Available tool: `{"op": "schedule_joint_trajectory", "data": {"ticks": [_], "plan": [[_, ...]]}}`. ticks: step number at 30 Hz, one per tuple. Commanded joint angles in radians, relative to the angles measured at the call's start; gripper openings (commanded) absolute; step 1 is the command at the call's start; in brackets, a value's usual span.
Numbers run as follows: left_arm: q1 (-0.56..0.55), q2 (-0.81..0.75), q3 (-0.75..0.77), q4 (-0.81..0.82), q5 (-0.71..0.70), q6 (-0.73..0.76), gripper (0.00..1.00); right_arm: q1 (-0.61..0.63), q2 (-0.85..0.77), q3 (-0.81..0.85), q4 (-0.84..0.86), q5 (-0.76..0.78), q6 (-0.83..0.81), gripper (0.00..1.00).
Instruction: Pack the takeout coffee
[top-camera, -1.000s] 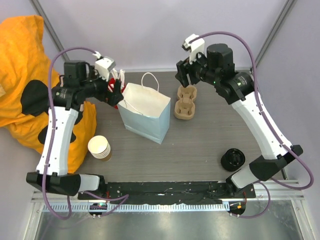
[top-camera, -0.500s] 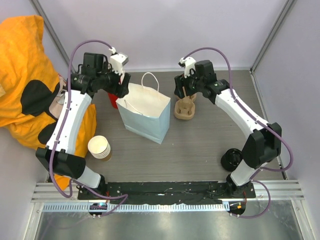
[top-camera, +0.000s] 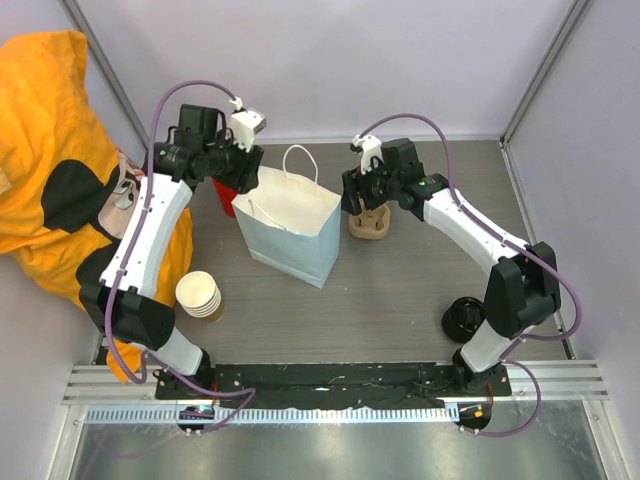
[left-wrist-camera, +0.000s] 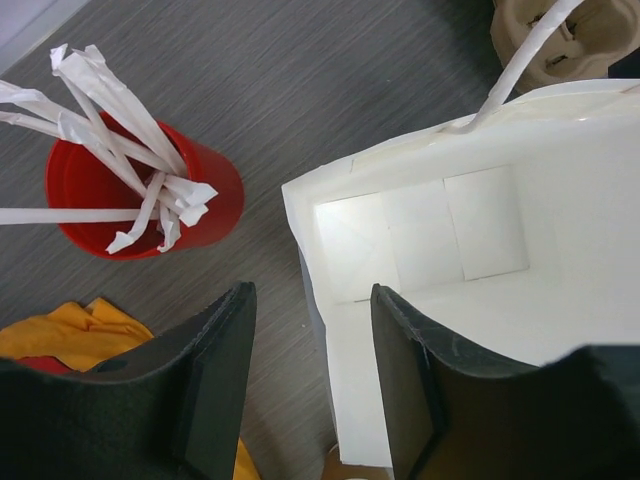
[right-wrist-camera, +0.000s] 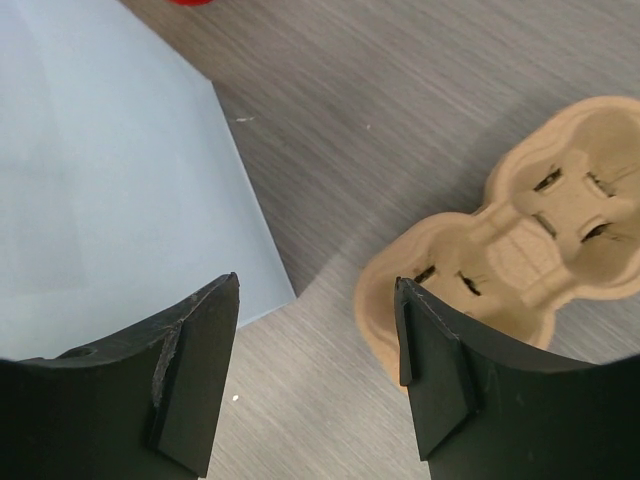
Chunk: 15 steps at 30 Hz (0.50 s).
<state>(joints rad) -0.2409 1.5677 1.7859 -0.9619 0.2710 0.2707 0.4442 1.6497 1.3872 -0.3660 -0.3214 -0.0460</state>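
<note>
left gripper: fingers apart and straddling the left end rim of the bag, one outside the wall and one over the inside. i see a gap on both sides of the paper, so nothing is pinched.
right gripper: fingers spread wide and holding nothing. it hangs over bare table between the bag's side and the cup carrier.
paper bag: pale blue outside, white inside, standing upright and open at mid-table, with white cord handles. from the left wrist i see its flat white bottom and nothing lying on the part in view.
takeout coffee: i cannot make out a lidded tan cup in any view.
black round item: on the table near the right arm's base, well apart from the bag and partly behind the arm. i cannot tell whether a cup sits under it.
cup carrier: tan moulded pulp, just right of the bag. the wells i can see are unfilled.
red cup: just beside the bag's far-left corner, holding white paper-wrapped straws.
stack of paper cups: cream-rimmed, no lids, at the table's left edge, near the left arm.
orange cloth: heaped off the table's left side.
table: grey wood-grain surface.
</note>
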Motion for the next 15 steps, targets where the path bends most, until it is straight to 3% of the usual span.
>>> {"op": "schedule_joint_trajectory", "data": {"ticks": [1,8,15], "plan": [[-0.014,0.021,0.044,0.000,0.002,0.015,0.52,0.024,-0.067,-0.020,0.050,-0.021,0.008,0.68],[-0.031,0.046,0.050,0.009,-0.059,0.032,0.24,0.062,-0.126,-0.065,0.035,-0.015,0.006,0.68],[-0.040,0.060,0.055,0.038,-0.113,0.051,0.21,0.086,-0.171,-0.083,-0.049,-0.024,-0.024,0.68]]}}
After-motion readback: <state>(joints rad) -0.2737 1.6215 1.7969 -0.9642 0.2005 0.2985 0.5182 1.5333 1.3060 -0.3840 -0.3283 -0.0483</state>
